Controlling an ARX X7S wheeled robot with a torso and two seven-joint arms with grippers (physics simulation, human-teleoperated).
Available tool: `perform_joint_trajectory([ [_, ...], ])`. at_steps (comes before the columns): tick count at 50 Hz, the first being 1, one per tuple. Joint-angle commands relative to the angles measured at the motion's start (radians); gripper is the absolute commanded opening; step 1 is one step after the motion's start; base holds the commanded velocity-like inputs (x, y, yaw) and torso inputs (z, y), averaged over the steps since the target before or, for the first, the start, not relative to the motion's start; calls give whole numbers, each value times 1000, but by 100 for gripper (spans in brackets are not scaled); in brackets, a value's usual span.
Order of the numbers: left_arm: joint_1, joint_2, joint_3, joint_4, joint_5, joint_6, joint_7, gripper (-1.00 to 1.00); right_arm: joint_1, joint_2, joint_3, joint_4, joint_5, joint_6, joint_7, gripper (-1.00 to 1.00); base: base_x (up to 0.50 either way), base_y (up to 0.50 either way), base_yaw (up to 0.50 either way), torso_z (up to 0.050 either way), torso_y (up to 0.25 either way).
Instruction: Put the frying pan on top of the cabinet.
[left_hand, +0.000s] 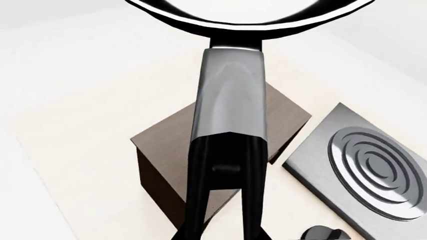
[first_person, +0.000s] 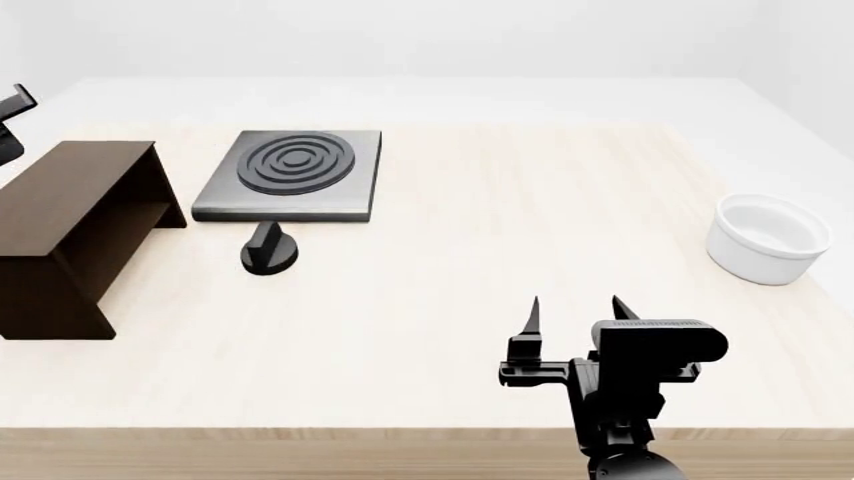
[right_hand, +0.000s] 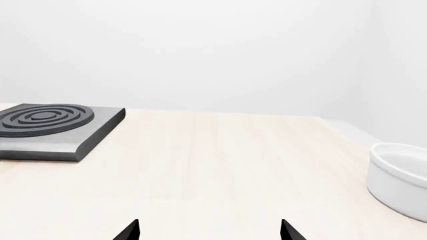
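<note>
In the left wrist view my left gripper (left_hand: 227, 165) is shut on the long handle (left_hand: 230, 90) of the frying pan (left_hand: 200, 25). It holds the pan in the air above the dark brown cabinet (left_hand: 167, 150). Only the pan's near rim and glossy inside show at the frame edge. In the head view the cabinet (first_person: 67, 215) stands at the table's left, and only a bit of the left arm (first_person: 11, 115) shows at the edge above it. The pan is out of that view. My right gripper (first_person: 574, 305) is open and empty over the near middle of the table, and it also shows in the right wrist view (right_hand: 209, 230).
A square grey hob (first_person: 294, 170) with concentric rings lies right of the cabinet, with a small black knob (first_person: 270, 250) in front of it. The hob (left_hand: 373, 170) and the knob (left_hand: 323, 233) also show in the left wrist view. A white bowl (first_person: 767, 238) stands at the right.
</note>
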Motion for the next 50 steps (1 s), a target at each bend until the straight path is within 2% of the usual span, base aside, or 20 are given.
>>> perform_joint_trajectory([
  [1,-111,5,60,-111,85,26,28,-100,0,4,-6,2,4,-2,4,100,0,0,0,0,0],
  [14,-115,2,114,-130,124,2,60,-100,2,7,-14,5,5,-3,11,100,0,0,0,0,2],
  [23,-127,28,196,-178,185,-16,134,-100,5,9,-18,9,7,-3,14,100,0,0,0,0,2],
  [33,-123,37,225,-231,216,3,189,-100,6,13,-19,8,12,-4,18,100,0,0,0,1,2],
  [41,-106,67,250,-332,247,53,291,-100,9,15,-21,12,15,-5,20,100,0,0,0,0,1],
  [50,-132,150,346,-553,365,163,460,-100,9,18,-22,9,19,-4,24,100,0,0,0,1,2],
])
